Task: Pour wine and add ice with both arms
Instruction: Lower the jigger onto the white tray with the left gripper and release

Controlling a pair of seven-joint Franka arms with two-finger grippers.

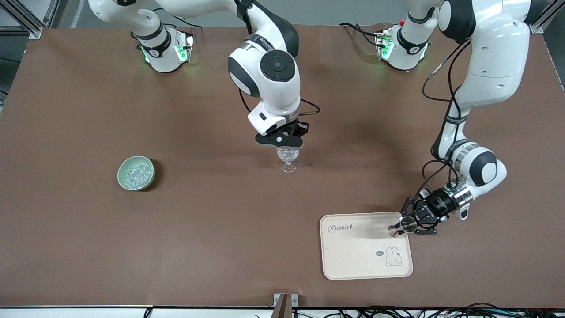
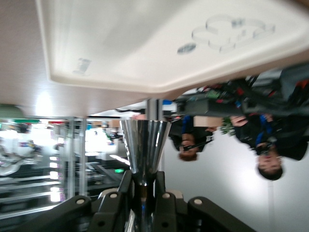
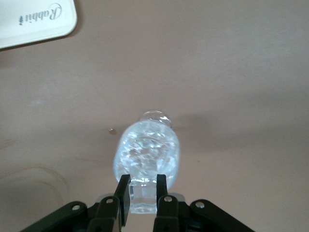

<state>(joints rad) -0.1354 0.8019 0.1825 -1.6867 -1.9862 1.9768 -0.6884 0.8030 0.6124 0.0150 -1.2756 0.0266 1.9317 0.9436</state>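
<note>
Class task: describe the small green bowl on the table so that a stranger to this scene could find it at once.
Start from the wide brown table and go toward the right arm's end of it. There a small round pale green bowl stands alone, apart from the cream rectangular rabbit tray and the clear stemmed glass. It holds a heap of tiny glinting clear ice lumps.

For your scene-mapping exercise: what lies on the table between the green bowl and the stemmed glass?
Nothing: in the front view only bare brown table lies between the bowl and the glass.
</note>
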